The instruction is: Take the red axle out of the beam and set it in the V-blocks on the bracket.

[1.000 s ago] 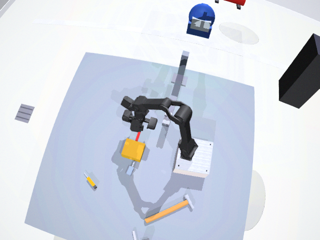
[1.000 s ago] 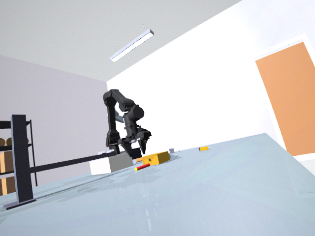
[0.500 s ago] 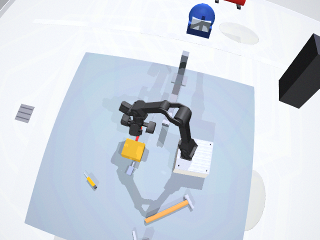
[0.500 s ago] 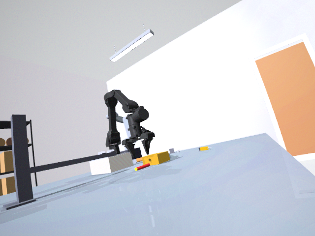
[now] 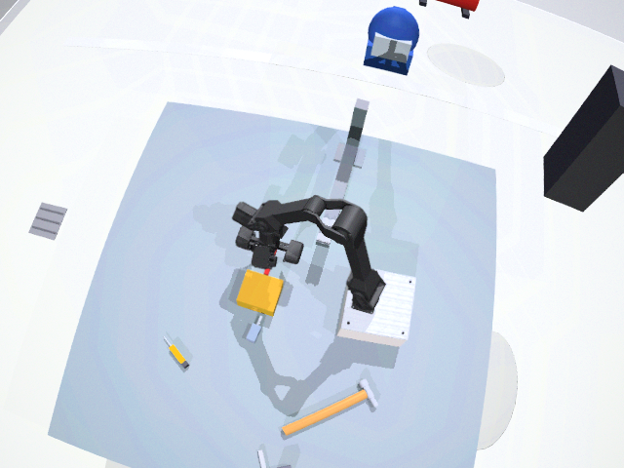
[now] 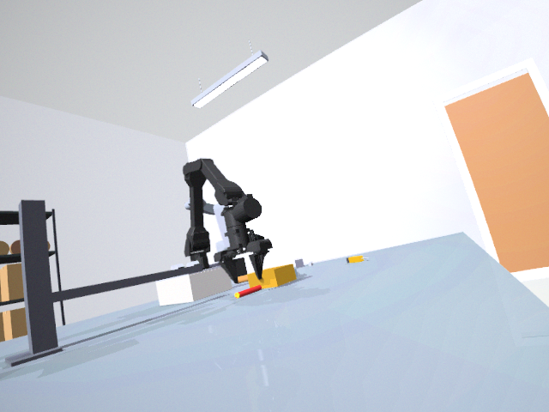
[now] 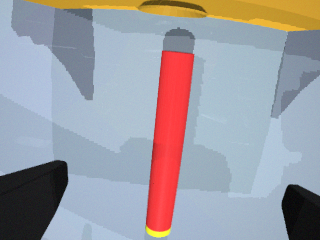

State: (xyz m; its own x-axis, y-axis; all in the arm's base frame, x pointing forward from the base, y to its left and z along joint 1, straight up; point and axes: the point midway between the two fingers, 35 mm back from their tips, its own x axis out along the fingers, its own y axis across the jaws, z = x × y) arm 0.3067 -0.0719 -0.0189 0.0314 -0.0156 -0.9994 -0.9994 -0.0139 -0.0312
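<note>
The red axle (image 5: pixel 266 271) (image 6: pixel 249 291) (image 7: pixel 171 140) with a yellow end lies low in front of the yellow beam (image 5: pixel 259 292) (image 6: pixel 284 275) (image 7: pixel 250 15). In the wrist view a gap shows between its far end and the beam's hole, so it is out of the beam. My gripper (image 5: pixel 270 248) (image 6: pixel 248 280) (image 7: pixel 178 187) is open and empty, above the axle, with one finger to either side of it. The bracket is a dark post (image 5: pixel 358 121) (image 6: pixel 39 275) with a long bar (image 6: pixel 128 281); small pale blocks (image 5: pixel 322 243) show near the bar's end, partly hidden by my arm.
My arm's white base block (image 5: pixel 388 307) (image 6: pixel 175 290) stands right of the beam in the overhead view. A small grey tool (image 5: pixel 253 331) lies just beyond the beam. A yellow-handled tool (image 5: pixel 176 355) (image 6: pixel 355 259) and a hammer (image 5: pixel 325 412) lie farther off.
</note>
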